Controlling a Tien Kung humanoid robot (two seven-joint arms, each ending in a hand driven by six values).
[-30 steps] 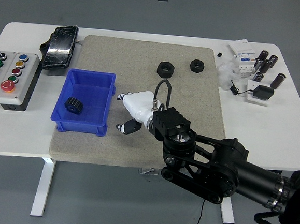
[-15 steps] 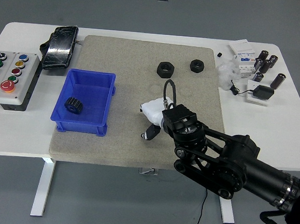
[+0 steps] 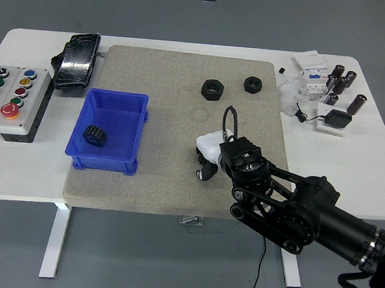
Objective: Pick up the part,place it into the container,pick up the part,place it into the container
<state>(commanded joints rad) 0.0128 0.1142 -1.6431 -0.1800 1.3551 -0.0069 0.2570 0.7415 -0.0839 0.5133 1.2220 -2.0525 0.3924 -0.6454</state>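
Hand (image 3: 208, 155) of right arm, white with dark fingertips, over grey mat (image 3: 169, 189) right of centre; fingers mostly hidden under own back, so finger state cannot tell. Nothing visibly held. Left arm out of frame. Blue container (image 3: 137, 129) at mat's left, one black gear (image 3: 94, 134) inside. Two black nut-shaped parts, larger (image 3: 212, 89) and smaller (image 3: 253, 85), on mat's far side, well apart from hand. Bare mat between hand and container. Button box (image 3: 13, 96) at table's left edge.
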